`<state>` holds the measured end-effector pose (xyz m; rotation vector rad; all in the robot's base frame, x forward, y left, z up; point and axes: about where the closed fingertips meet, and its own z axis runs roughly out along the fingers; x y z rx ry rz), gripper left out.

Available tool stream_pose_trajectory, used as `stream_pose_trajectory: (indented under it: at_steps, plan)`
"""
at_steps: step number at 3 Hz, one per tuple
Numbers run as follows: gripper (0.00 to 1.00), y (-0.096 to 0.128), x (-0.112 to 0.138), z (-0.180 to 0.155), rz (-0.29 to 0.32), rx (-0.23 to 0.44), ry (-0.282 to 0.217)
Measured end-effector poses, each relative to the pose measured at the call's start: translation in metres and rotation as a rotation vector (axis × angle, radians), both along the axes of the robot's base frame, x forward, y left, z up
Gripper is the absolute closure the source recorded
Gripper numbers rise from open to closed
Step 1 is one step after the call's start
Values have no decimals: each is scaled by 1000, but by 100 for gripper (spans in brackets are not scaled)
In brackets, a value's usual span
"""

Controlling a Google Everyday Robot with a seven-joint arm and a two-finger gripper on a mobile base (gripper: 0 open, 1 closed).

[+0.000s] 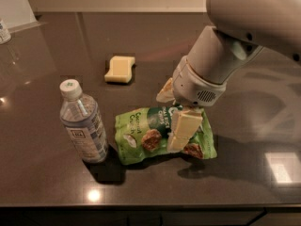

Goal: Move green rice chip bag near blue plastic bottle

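Counter (51, 192) w/ gripper (168, 122) open over chip bag (135, 136)

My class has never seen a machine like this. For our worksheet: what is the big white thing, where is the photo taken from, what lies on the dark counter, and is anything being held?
The big white shape is a robot arm. At its end sits the gripper, a clamp with two cream-coloured fingers. The single camera looks down at a slant on the dark countertop. On the counter, the blue plastic bottle stands upright with its white cap on. Just to its right lies the green rice chip bag. A pale yellow sponge lies farther back. The gripper is open over the bag and holds nothing.
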<state>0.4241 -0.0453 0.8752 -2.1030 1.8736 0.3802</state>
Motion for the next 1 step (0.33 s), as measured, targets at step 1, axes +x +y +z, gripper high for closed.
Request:
stream_pose_trajectory:
  at_steps: [1]
  plan:
    - [0,0,0,0,0,0,0]
